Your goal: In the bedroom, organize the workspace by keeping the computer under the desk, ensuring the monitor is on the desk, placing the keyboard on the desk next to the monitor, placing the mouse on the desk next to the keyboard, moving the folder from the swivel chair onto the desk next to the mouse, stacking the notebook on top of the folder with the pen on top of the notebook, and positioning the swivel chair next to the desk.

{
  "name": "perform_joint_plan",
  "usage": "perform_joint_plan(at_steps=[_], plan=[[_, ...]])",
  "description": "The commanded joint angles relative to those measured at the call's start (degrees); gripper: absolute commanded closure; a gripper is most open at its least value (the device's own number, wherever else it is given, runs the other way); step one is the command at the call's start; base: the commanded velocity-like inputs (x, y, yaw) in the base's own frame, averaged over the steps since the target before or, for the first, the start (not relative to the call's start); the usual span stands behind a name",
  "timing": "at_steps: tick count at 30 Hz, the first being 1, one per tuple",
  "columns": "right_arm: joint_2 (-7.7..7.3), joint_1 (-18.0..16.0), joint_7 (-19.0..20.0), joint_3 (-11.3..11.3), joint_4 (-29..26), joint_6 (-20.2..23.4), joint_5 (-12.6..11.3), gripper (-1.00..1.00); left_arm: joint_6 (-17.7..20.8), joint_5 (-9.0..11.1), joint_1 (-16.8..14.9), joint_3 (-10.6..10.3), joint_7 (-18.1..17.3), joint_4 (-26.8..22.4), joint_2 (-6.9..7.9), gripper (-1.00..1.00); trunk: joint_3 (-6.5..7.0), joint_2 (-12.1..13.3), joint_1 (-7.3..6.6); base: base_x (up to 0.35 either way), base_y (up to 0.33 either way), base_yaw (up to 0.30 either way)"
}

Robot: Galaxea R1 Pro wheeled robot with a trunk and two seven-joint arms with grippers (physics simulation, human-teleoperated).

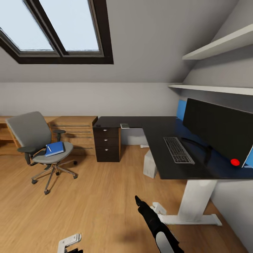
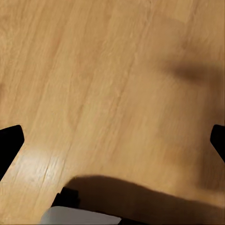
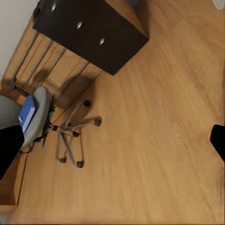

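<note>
Head view, desk side: the desk point(image 1: 158, 128) runs from 12 to 3 o'clock; the monitor point(image 1: 218, 128) stands at its back edge with the keyboard point(image 1: 178, 150) just in front, so those two already sit where the task wants them. The computer point(image 1: 150, 164) rests on the floor under the desk top. A small pale item point(image 1: 124, 125) lies on the far corner – possibly the notebook, too small to tell.

Head view, chair side: at 10 o'clock the swivel chair point(image 1: 38, 144) stands well apart from the desk, the folder point(image 1: 54, 148) flat on its seat – probably the next thing to fetch.

Head view, arms: the right gripper point(image 1: 139, 201) points forward at 6 o'clock, its jaws too foreshortened to judge here.

Left wrist view: the left gripper point(image 2: 112, 140) hangs over bare floor point(image 2: 108, 70), fingertips spread wide, released, holding nothing.

Right wrist view: fingertips likewise wide apart and unladen; beyond them the drawer unit point(image 3: 91, 30), chair and blue folder.
</note>
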Motion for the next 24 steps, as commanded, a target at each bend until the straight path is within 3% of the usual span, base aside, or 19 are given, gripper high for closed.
perform_joint_plan(at_steps=[1, 2, 3, 8, 15, 24], plan=[[0.41, -0.04, -0.43, 0.11, -0.03, 0.19, 1.97, -1.00, -1.37, 0.66, 0.00, 0.14, 0.35, 1.37, 0.59, -1.00, -0.05, -0.03, 0.01, 0.090, 0.319, 0.000], [1.05, -0.04, -0.88, 0.27, 0.14, 0.19, 6.16, -1.00, -4.63, 0.70, 0.00, 0.27, 0.26, 4.17, 1.90, -1.00, -0.05, -0.03, 0.01, 0.141, 0.303, 0.000], [1.28, -0.05, -1.04, 0.35, 0.27, 0.19, 7.99, -1.00, -6.33, 0.71, 0.00, 0.29, 0.23, 5.57, 2.54, -1.00, -0.05, -0.03, 0.01, 0.162, 0.296, 0.000], [2.20, -0.05, -2.00, 0.55, 1.07, 0.13, 13.61, -1.00, -15.41, 0.65, 0.00, 0.05, 0.15, 12.65, 4.64, -1.00, -0.05, -0.03, 0.01, 0.204, 0.276, 0.000], [2.29, -0.02, -2.55, 0.80, 1.92, -1.44, 15.95, -1.00, -28.71, 0.54, 0.00, -0.69, -0.10, 21.53, 5.54, -1.00, -0.05, -0.03, 0.01, 0.248, 0.247, 0.000], [2.29, -0.01, -2.37, 1.23, 2.95, -2.38, 16.21, -1.00, -33.65, 0.50, 0.00, -1.05, -0.23, 24.48, 5.79, -1.00, -0.05, -0.03, 0.01, 0.280, 0.218, 0.000]])
